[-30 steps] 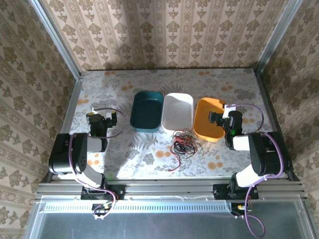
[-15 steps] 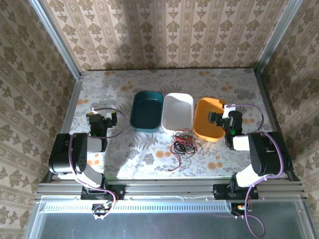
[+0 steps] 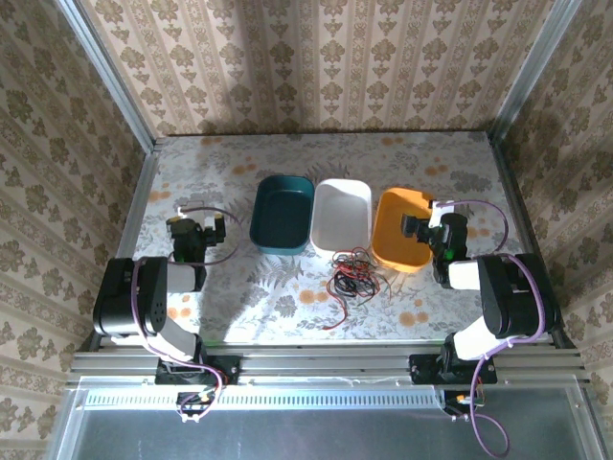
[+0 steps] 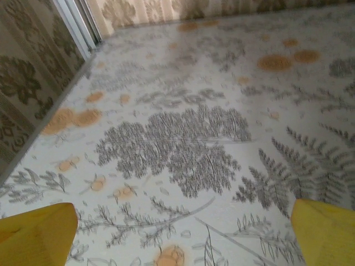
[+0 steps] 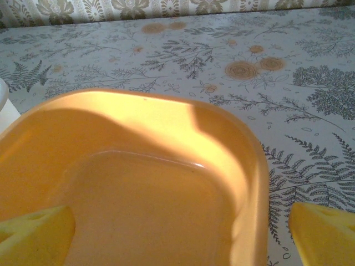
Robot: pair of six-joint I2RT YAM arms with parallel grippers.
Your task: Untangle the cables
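The cables [image 3: 352,276] lie as one small tangled bundle of red and black wires on the patterned table, just in front of the white bin, with a red strand trailing toward the near edge. My left gripper [image 3: 196,228] rests open at the left side of the table, far from the bundle; its yellow fingertips [image 4: 39,233] stand wide apart over bare tabletop. My right gripper [image 3: 421,228] hangs open over the near right part of the orange bin [image 3: 400,230], its yellow fingertips [image 5: 324,233] spread with nothing between them.
Three bins stand in a row behind the cables: a teal bin [image 3: 283,213], a white bin [image 3: 342,215] and the orange bin [image 5: 138,183], which holds nothing. Metal rails [image 3: 144,182] and wallpapered walls close in the table on three sides.
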